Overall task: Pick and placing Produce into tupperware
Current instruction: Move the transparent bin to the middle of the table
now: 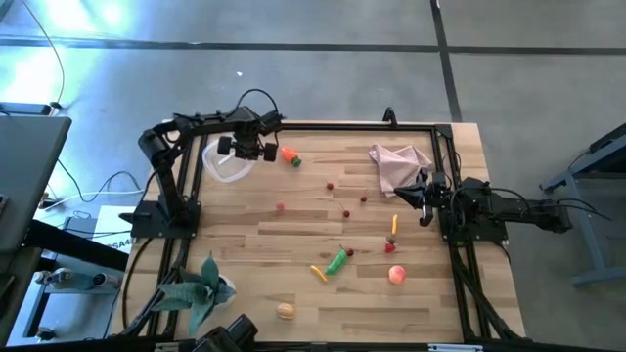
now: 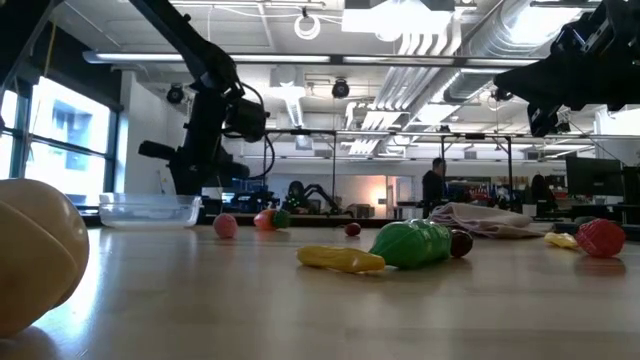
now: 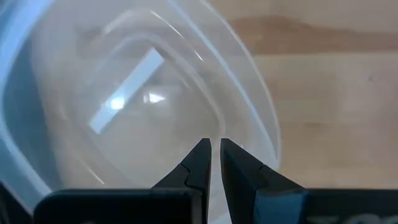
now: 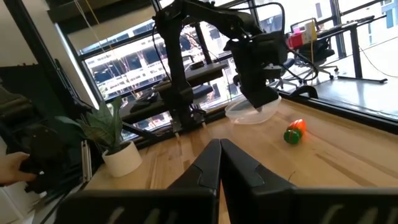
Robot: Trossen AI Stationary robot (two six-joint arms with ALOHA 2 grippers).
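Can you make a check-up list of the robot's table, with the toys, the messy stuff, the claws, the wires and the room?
Surface: pale wooden plank table, dark frame round it.
Job's things: round clear plastic tub looks empty; orange carrot with green top beside it; green pepper, yellow pieces, peach-pink fruit, tan lump, tiny red berries scattered.
Clutter: crumpled pink cloth; green leafy plant.
Grippers: left gripper shut over the tub; right gripper shut, beside the cloth.
Cables: black cables on arms, more on the floor.
Surroundings: grey floor; a person far off.
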